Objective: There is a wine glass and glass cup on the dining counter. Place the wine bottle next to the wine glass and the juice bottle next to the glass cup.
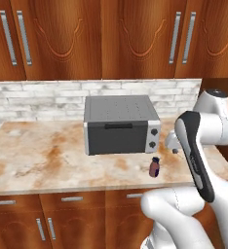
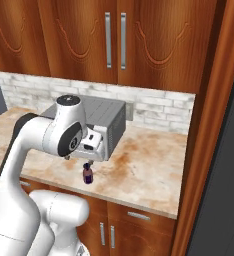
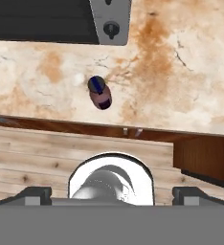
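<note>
The juice bottle [image 1: 155, 167] [image 2: 87, 174] [image 3: 100, 92] is small and dark maroon with a dark cap. It stands upright on a marbled wall counter [image 1: 38, 155], close to the front edge. My gripper [image 1: 173, 148] [image 2: 89, 162] [image 3: 112, 196] hangs a little above the bottle, pointing down, and is apart from it. Its jaws are open with nothing between the fingertips [image 3: 37, 194]. The wine glass, glass cup, wine bottle and dining counter are out of view.
A grey toaster oven [image 1: 121, 124] [image 2: 106, 125] [image 3: 47, 19] stands just behind the bottle. Wood cabinets [image 1: 111, 39] hang over the counter, against a white brick wall. A tall wood panel [image 2: 209, 125] closes the counter's right end. Drawers [image 1: 72, 199] lie below the edge.
</note>
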